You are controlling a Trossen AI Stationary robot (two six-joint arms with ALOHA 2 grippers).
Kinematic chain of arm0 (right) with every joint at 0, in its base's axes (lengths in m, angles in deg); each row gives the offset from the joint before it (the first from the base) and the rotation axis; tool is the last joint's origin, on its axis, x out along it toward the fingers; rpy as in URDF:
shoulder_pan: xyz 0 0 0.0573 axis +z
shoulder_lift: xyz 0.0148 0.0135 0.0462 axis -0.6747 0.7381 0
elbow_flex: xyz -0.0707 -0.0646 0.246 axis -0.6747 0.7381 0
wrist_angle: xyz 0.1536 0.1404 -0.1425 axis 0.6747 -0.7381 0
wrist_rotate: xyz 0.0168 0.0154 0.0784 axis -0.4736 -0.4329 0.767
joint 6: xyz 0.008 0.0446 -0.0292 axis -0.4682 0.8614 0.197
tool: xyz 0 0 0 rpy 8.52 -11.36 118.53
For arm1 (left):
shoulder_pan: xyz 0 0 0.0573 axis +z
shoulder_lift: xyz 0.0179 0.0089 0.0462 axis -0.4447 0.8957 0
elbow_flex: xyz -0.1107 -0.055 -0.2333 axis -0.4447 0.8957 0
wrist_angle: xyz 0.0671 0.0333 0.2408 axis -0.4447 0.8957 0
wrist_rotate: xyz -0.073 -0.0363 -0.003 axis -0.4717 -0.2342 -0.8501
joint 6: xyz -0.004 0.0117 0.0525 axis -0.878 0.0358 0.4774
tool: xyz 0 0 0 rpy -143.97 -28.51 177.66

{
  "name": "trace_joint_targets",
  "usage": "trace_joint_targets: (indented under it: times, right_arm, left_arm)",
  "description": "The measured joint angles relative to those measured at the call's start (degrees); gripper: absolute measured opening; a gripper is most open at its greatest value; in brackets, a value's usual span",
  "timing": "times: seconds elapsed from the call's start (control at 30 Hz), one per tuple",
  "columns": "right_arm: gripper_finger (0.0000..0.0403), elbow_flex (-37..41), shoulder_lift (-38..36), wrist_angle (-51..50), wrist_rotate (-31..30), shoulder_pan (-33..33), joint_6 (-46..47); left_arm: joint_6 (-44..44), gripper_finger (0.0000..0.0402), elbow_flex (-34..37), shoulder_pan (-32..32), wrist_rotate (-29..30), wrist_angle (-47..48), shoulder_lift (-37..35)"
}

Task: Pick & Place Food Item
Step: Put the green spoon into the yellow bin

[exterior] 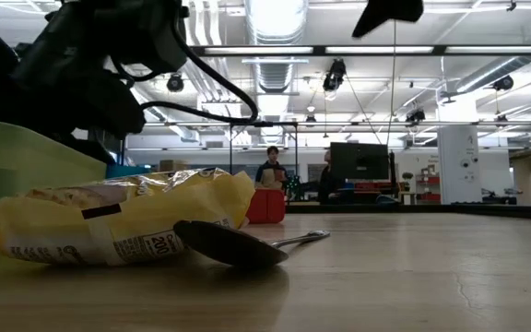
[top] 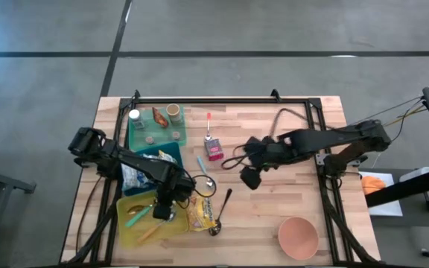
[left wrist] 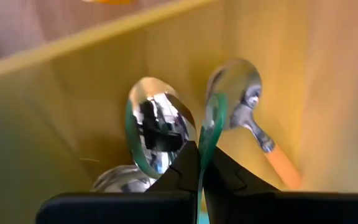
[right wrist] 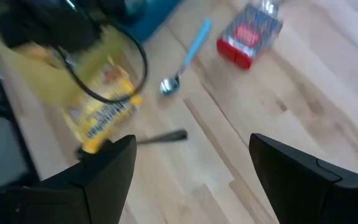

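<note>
Left gripper down in yellow bin

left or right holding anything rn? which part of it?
The left gripper, inside the yellow bin, is shut on the green-handled spoon, pinching its thin handle just behind the bowl. The right gripper hangs open over the table, holding nothing.

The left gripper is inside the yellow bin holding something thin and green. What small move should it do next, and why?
Probably open. The left gripper is shut on the green-handled spoon, low inside the yellow bin beside two other spoons, so releasing should leave it there. The right gripper waits open above the table.
</note>
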Motion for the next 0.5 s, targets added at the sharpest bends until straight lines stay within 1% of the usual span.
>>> trace_joint_targets:
  times: [0.17,0.3,0.4,0.5]
  right_arm:
    - [0.0309,0.0,-7.0,0.4,-4.9,1.1,1.4]
    - [0.0309,0.0,-11.1,0.6,-9.0,1.9,3.1]
    - [0.0309,0.0,-12.9,0.8,-11.0,2.2,4.0]
    - [0.0309,0.0,-13.1,0.8,-11.5,2.2,4.2]
  left_arm:
    - [-0.6,0.0006,0.7,0.0,2.2,-1.6,0.0]
    - [-0.8,0.0006,0.8,0.0,2.5,-2.0,0.0]
    - [-2.1,0.0006,1.3,0.0,2.6,-2.7,0.0]
    - [-3.4,0.0006,1.3,0.1,2.6,-3.0,0.0]
